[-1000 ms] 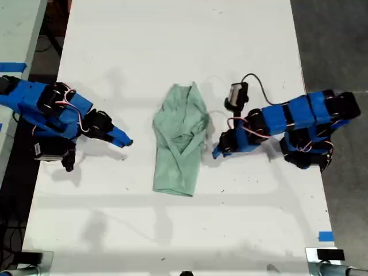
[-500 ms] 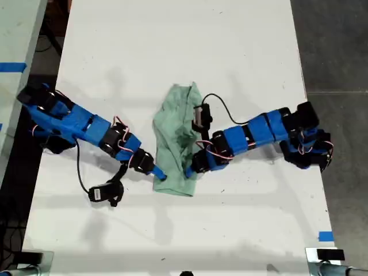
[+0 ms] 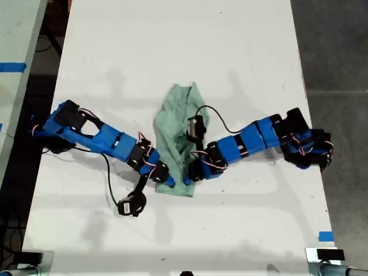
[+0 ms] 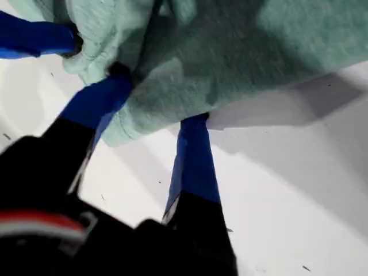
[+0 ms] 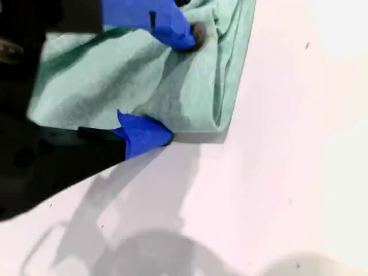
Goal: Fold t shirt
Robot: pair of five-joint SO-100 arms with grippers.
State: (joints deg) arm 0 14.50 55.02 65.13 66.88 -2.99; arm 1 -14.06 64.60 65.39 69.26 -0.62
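The pale mint-green t shirt [image 3: 179, 129] lies crumpled lengthwise in the middle of the white table [image 3: 172, 46]. My first gripper [image 3: 168, 182] reaches in from the exterior view's left to the shirt's near hem. In the first wrist view its fingers [image 4: 192, 155] stand apart, one on the t shirt [image 4: 241, 52] and one at its edge. My second gripper [image 3: 188, 179] comes from the exterior view's right to the same hem. In the second wrist view it is open [image 5: 167, 80], straddling the t shirt [image 5: 109, 80] near a corner.
The first arm's camera [image 3: 130, 205] hangs on its cable over bare table beside the hem. The second arm's camera [image 3: 195, 125] sits over the shirt. Blue tape [image 3: 325, 236] marks the table's near corner at the exterior view's right. Dark floor [image 3: 336, 40] lies beyond that edge.
Both arms have stretched out from the table's sides toward the shirt's near end. Their grippers now meet at its hem, where earlier they rested well away from it.
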